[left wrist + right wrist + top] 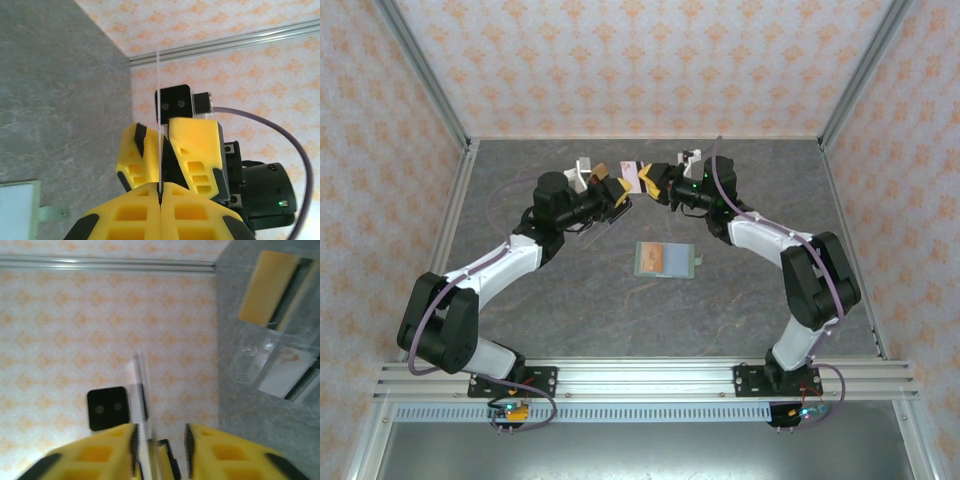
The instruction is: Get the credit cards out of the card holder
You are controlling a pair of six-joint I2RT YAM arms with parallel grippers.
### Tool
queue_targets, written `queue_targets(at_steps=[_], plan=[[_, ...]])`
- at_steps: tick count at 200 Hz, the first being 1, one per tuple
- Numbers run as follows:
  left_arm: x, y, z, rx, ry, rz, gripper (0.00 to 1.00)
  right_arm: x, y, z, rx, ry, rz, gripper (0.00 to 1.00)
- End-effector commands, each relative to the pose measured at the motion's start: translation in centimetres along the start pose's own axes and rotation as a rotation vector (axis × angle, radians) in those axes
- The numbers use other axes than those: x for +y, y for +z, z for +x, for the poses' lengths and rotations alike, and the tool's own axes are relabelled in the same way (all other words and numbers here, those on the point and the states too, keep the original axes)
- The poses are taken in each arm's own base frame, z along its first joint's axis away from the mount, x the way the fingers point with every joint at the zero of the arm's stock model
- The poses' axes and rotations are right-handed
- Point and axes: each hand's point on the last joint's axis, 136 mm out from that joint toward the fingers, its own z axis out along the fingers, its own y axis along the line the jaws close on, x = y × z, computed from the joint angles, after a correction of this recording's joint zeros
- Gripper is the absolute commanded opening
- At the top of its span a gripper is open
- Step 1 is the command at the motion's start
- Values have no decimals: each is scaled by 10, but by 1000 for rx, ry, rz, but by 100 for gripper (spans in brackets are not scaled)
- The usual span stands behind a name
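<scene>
The left pincer (160,197) is clamped on the thin edge of a card (159,125) in mid-air, and the right pincer (160,450) has its jaws apart around it; if the right one brushes the card in pulling away, it could twist loose and drop to the tabletop (570,300). The card holder (665,258) lies mid-tabletop, well apart; whether more cards sit inside is too small to tell; the held card, edge-on and blurred up close, shows from above a white face with pink print and a black stripe.
</scene>
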Motion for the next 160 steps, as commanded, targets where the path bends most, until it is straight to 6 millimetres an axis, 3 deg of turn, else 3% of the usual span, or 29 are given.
queue_targets(at_steps=[1, 32, 62, 83, 112, 160], plan=[[6, -10, -4, 8, 171, -144, 0, -12, -18, 2, -33, -109, 128, 51], [41, -41, -9, 71, 420, -482, 0, -47, -43, 1, -54, -210, 367, 76], [65, -77, -28, 117, 647, -739, 0, -69, -63, 3, -58, -299, 513, 88], [75, -90, -42, 135, 740, -806, 0, -79, -71, 5, -52, -329, 569, 91], [85, -95, -48, 236, 894, -853, 0, -85, -74, 8, -44, -335, 583, 94], [98, -91, -49, 401, 1094, -848, 0, -85, -70, 9, -33, -309, 565, 95]])
